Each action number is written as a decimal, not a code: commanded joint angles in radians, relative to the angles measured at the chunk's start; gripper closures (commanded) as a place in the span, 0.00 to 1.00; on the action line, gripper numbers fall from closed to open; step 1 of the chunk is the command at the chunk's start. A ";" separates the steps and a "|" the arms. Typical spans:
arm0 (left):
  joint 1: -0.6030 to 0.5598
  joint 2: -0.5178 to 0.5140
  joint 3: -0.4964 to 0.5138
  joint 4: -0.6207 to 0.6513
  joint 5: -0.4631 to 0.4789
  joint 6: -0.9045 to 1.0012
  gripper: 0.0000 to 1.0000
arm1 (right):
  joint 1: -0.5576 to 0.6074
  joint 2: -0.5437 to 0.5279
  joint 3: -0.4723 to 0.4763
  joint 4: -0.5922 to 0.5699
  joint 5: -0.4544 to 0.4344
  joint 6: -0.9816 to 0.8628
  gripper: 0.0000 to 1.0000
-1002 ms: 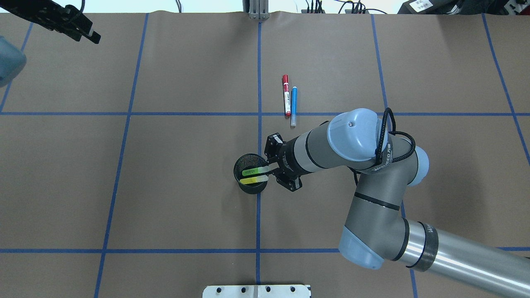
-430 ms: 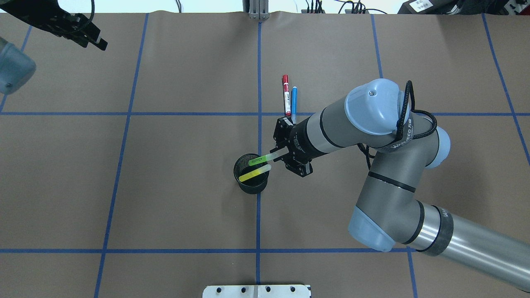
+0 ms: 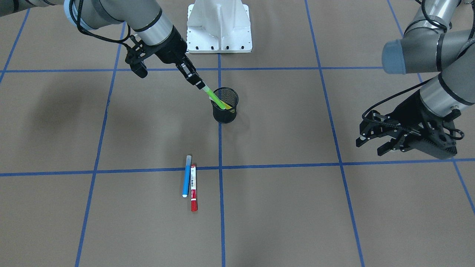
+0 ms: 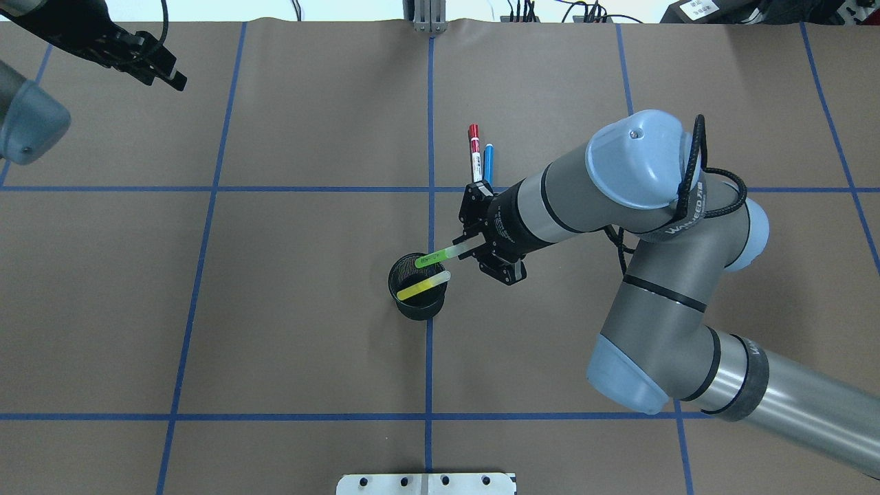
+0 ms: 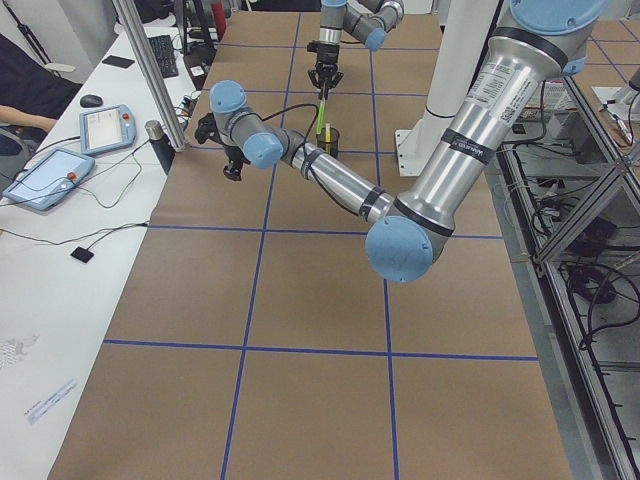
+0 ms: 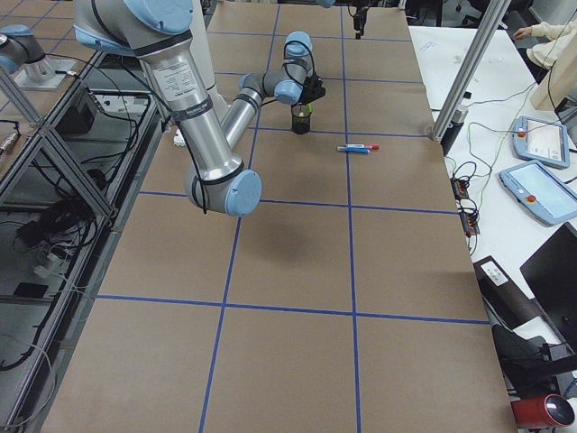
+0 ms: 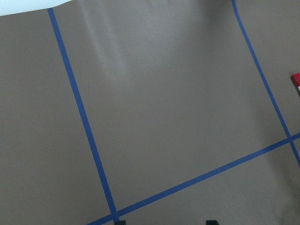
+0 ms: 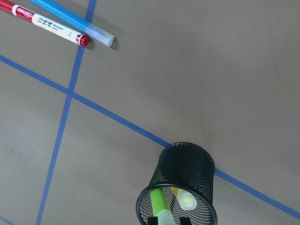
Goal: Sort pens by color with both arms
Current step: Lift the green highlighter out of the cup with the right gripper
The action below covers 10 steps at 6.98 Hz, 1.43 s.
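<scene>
My right gripper [image 4: 471, 249] is shut on the pale cap end of the green pen [image 4: 434, 257]. The pen is tilted, its lower end still inside the black mesh cup [image 4: 414, 307]. In the front view that gripper [image 3: 199, 85] holds the green pen [image 3: 214, 97] over the cup [image 3: 225, 111]. The yellow pen [image 4: 421, 288] leans in the cup. The red pen [image 4: 475, 155] and blue pen [image 4: 488, 165] lie side by side on the table beyond the cup, partly hidden by the right wrist. My left gripper [image 3: 371, 144] is open and empty, far away on my left.
The table is brown paper with a blue tape grid [image 4: 430, 137]. The white pedestal [image 3: 219, 26] stands at my base. In the right wrist view the cup [image 8: 187, 173] sits just below, with the blue pen [image 8: 70, 19] and red pen [image 8: 44, 22] at top left.
My right gripper has drawn back and up with the green pen, pulling it out of the cup and tilting it. My left gripper has drifted slightly towards the middle.
</scene>
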 commanded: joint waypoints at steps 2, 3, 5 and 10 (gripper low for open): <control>0.037 -0.003 0.000 0.000 0.025 -0.024 0.35 | 0.098 0.008 0.044 -0.025 0.060 0.000 1.00; 0.045 -0.003 -0.002 -0.002 0.036 -0.027 0.35 | 0.113 0.020 0.035 -0.039 0.041 0.004 1.00; 0.048 0.003 -0.028 0.000 0.036 -0.032 0.35 | 0.110 0.135 -0.071 -0.193 -0.133 0.000 1.00; 0.054 0.063 -0.095 0.000 0.033 -0.035 0.34 | 0.074 0.373 -0.439 -0.206 -0.362 0.051 1.00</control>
